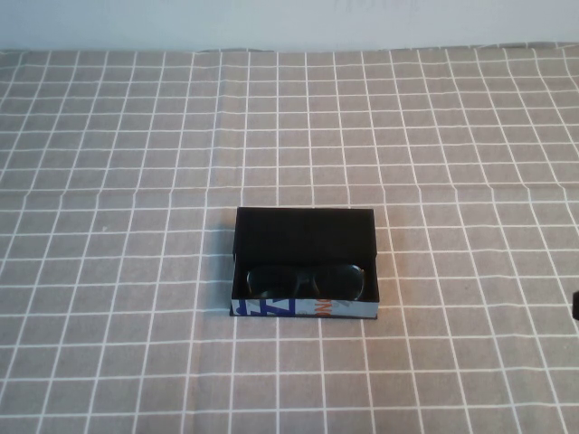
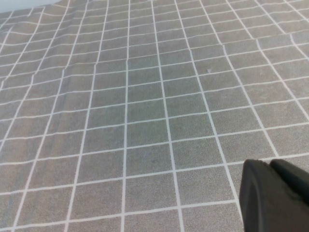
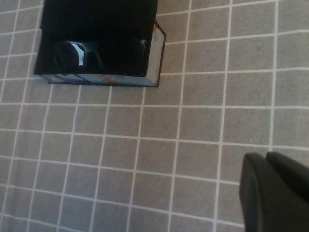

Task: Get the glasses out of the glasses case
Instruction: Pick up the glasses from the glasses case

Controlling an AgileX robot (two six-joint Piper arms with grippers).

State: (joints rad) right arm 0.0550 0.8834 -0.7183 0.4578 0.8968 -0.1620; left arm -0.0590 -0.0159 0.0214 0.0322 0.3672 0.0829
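Above cloth (image 1: 109, 136): left gripper (image 2: 270, 169), right gripper (image 3: 267, 162)

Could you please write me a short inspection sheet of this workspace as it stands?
Surface: table under a grey cloth with a white grid, slightly wrinkled.
Job's things: glasses case near the middle of the table, lid open and standing up at the back; glasses lying inside it, not yet taken out.
Clutter: nothing seen.
Grippers: left gripper over bare cloth, case not in its wrist view; right gripper over cloth off to the case's right side, apart from it. Neither touches anything.
Cables: nothing seen.
Surroundings: pale wall behind the table's far edge.
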